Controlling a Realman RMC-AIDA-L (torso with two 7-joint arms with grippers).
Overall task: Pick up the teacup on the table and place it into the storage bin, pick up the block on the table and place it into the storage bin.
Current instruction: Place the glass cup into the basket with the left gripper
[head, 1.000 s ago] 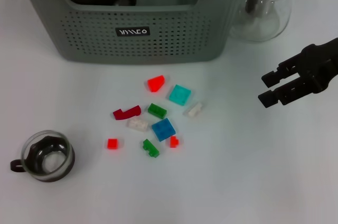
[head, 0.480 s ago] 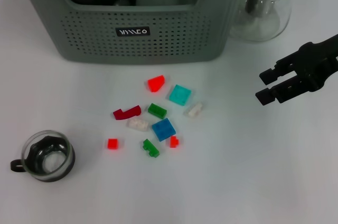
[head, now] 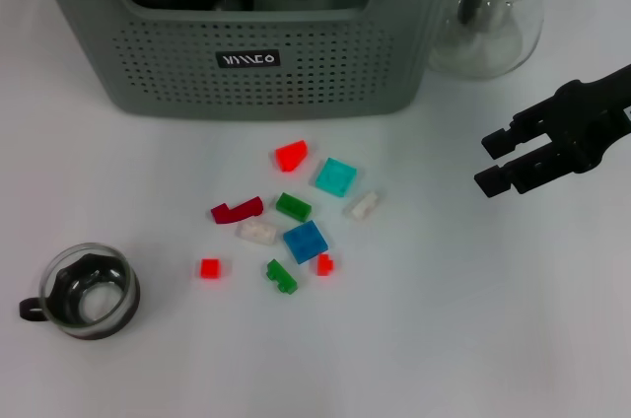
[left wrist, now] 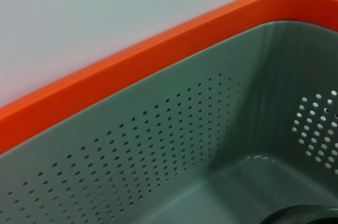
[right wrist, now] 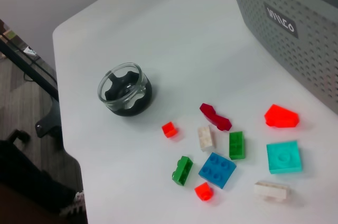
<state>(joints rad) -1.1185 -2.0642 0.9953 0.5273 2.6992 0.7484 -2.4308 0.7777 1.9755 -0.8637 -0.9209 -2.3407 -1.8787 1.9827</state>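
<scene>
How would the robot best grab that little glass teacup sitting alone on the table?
Probably from above, with one finger inside the open rim and one outside, pinching the wall of the teacup. It stands upright, mouth up, apart from the blocks, and its small handle juts out to one side, so grip the wall away from that handle.

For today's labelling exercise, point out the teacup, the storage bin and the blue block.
teacup (head: 90, 291): head view, on its glass rim.
storage bin (head: 158, 53): head view, on its perforated front wall.
blue block (right wrist: 217, 169): right wrist view, on its studded top.
</scene>
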